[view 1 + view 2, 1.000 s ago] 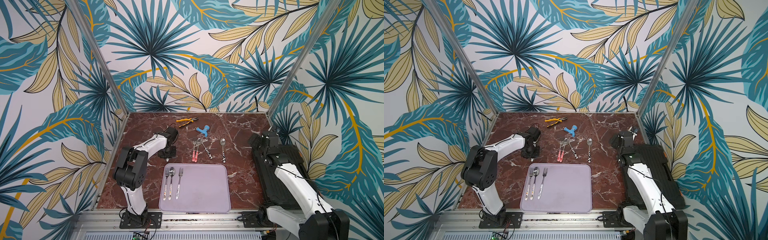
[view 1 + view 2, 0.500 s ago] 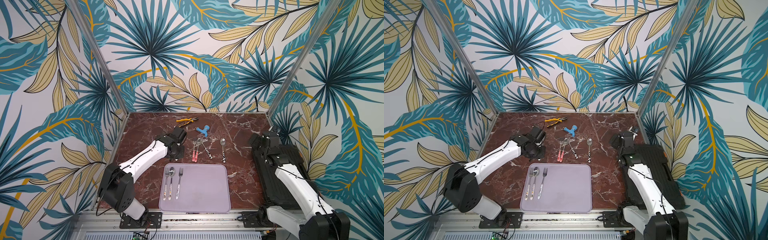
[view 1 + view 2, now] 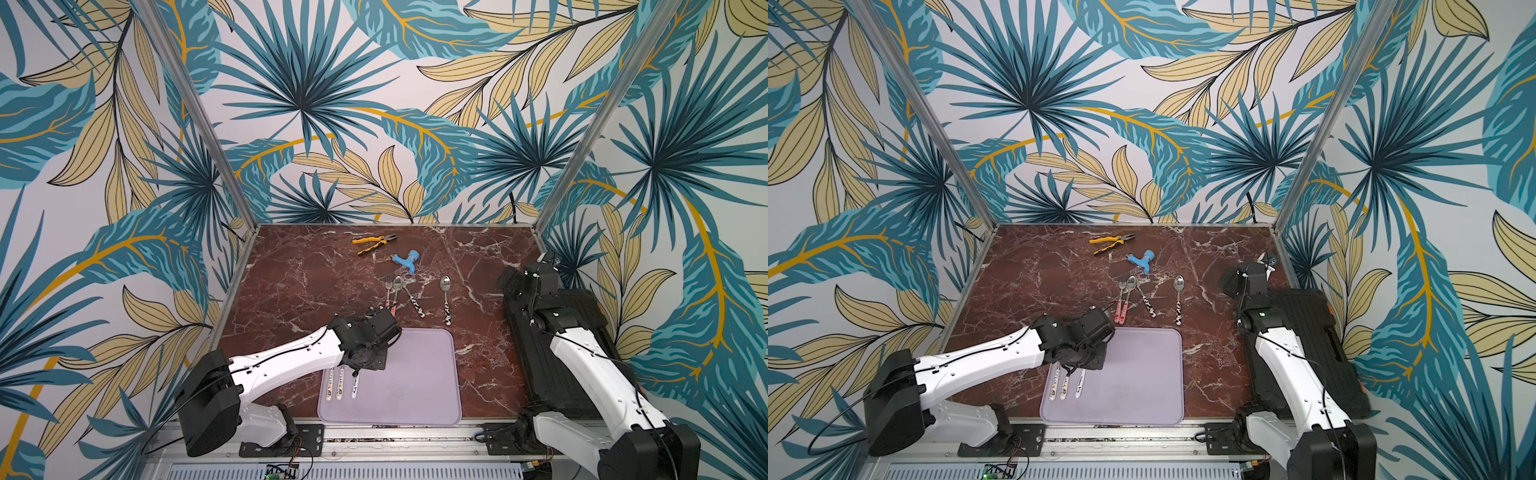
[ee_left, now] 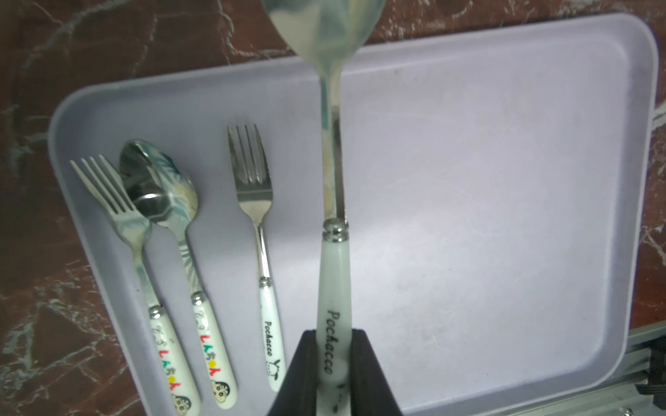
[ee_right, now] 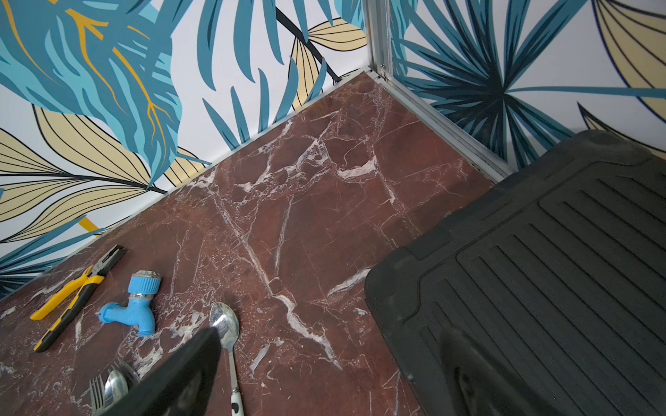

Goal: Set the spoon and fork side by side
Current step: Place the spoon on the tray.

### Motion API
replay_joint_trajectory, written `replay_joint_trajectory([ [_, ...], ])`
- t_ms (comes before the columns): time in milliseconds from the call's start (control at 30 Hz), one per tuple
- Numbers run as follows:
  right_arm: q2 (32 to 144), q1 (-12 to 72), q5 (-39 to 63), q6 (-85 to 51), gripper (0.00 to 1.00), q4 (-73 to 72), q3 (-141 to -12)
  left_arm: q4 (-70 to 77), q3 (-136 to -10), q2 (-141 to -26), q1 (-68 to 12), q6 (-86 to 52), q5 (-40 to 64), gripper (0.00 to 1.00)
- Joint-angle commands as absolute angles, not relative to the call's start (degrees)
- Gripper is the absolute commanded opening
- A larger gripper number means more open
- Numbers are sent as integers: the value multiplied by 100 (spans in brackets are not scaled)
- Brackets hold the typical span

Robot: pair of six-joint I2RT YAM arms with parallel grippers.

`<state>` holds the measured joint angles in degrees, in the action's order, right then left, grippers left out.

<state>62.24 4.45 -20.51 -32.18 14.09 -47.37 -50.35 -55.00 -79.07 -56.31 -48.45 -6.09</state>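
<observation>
My left gripper [image 4: 333, 345] is shut on the white handle of a spoon [image 4: 333, 270] marked Pochacco, which it holds above the lavender tray [image 4: 486, 216]. The spoon's bowl points toward the tray's far edge. Beside it on the tray lies the matching Pochacco fork [image 4: 265, 270]. In both top views the left gripper [image 3: 368, 359] hangs over the tray's left part [image 3: 1142, 374] and hides the spoon. My right gripper [image 5: 324, 378] is open and empty, near the table's right edge [image 3: 515, 284].
A colourful-handled fork [image 4: 119, 209] and spoon [image 4: 162, 187] lie at the tray's left. Behind the tray lie a pink-handled pair [image 3: 390, 291], a spotted-handled fork and spoon, a blue tap [image 3: 405, 262] and yellow pliers [image 3: 373, 243]. A black mat [image 3: 557, 345] covers the right side.
My left arm has swung from the table behind the tray's left corner forward to over the tray's left part. The right arm has not moved.
</observation>
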Motion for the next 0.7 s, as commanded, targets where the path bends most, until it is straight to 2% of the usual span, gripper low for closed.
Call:
replay_joint_trajectory([
  [0, 6137, 446, -2061, -3265, 100, 1528, -4750, -4767, -5242, -7999, -5897, -5348, -782, 9],
  [667, 6160, 451, -2065, -3271, 100, 1538, -4747, -4482, -4609, -8606, -6023, -5454, -655, 11],
])
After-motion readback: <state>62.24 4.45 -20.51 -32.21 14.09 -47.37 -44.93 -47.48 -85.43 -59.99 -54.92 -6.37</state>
